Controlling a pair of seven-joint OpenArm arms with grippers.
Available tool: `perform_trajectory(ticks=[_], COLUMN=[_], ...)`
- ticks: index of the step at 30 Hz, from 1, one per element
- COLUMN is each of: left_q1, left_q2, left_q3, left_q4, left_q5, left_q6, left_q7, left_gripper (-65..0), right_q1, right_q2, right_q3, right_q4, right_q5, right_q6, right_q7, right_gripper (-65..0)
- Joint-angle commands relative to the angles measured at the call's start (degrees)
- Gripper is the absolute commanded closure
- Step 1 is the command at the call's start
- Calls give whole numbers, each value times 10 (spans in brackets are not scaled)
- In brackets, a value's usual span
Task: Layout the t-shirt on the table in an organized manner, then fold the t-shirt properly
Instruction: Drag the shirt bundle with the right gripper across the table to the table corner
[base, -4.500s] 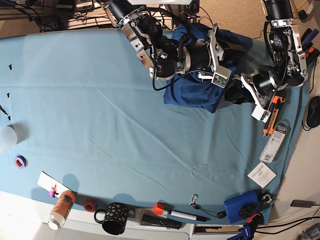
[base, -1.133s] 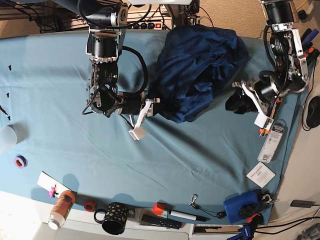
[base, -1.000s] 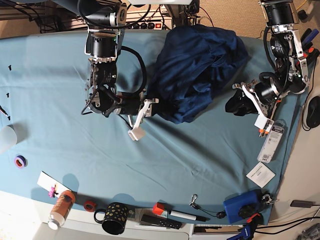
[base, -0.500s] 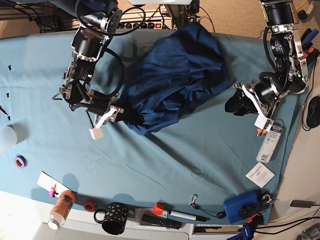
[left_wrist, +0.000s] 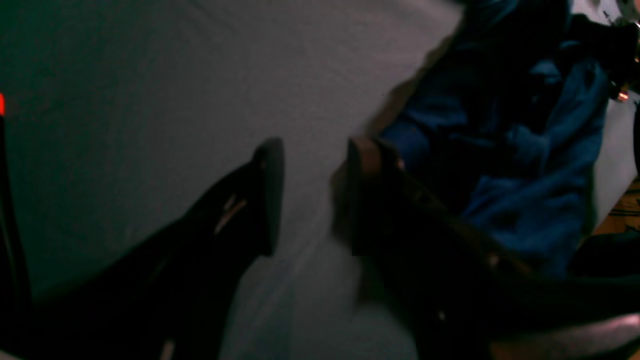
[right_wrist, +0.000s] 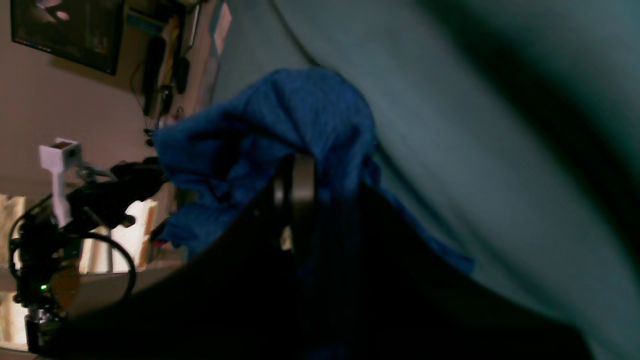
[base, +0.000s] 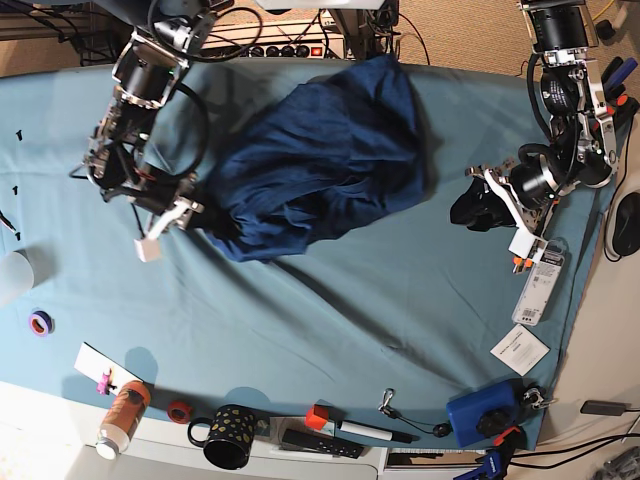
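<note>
The dark navy t-shirt (base: 320, 160) lies crumpled and drawn out slantwise on the teal table (base: 350, 320), from the far edge down toward the left. My right gripper (base: 193, 217) is at its lower left tip, shut on a bunch of the fabric. In the right wrist view the t-shirt (right_wrist: 280, 120) drapes over the closed gripper (right_wrist: 295, 172). My left gripper (base: 468, 210) hovers to the right of the t-shirt, open and apart from it. The left wrist view shows bare table (left_wrist: 125, 75) between the gripper's (left_wrist: 315, 150) fingers, with the t-shirt (left_wrist: 525, 150) beyond.
Along the near edge stand a bottle (base: 122, 415), a dotted mug (base: 228, 436), a marker (base: 370, 431) and a blue box (base: 483, 412). A white card (base: 523, 348) and a packaged tool (base: 538, 290) lie at the right edge. A purple tape roll (base: 40, 322) is at the left.
My right gripper has pulled the t-shirt's corner leftward across the table, dragging the bundle out into a longer, flatter shape. The left arm has stayed in place, open.
</note>
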Motion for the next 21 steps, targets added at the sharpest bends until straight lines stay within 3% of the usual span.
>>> perform_trajectory(ticks=[1, 9, 21], left_q1=[-9, -9, -9], left_q2=[-7, -6, -7], left_q3=[-3, -3, -3], left_q4=[9, 9, 9], left_q5=[-13, -14, -14], left_q6=[-2, -2, 0], left_q7=[-10, -10, -10], left_gripper=[-220, -220, -220], right_q1=[0, 0, -48], right_q2=[21, 64, 68], right_q3=[5, 5, 7], right_q4=[0, 34, 176], right_q5=[-41, -49, -201], right_q6=[-12, -27, -49], right_q7=[-1, -1, -1], right_gripper=[0, 0, 0])
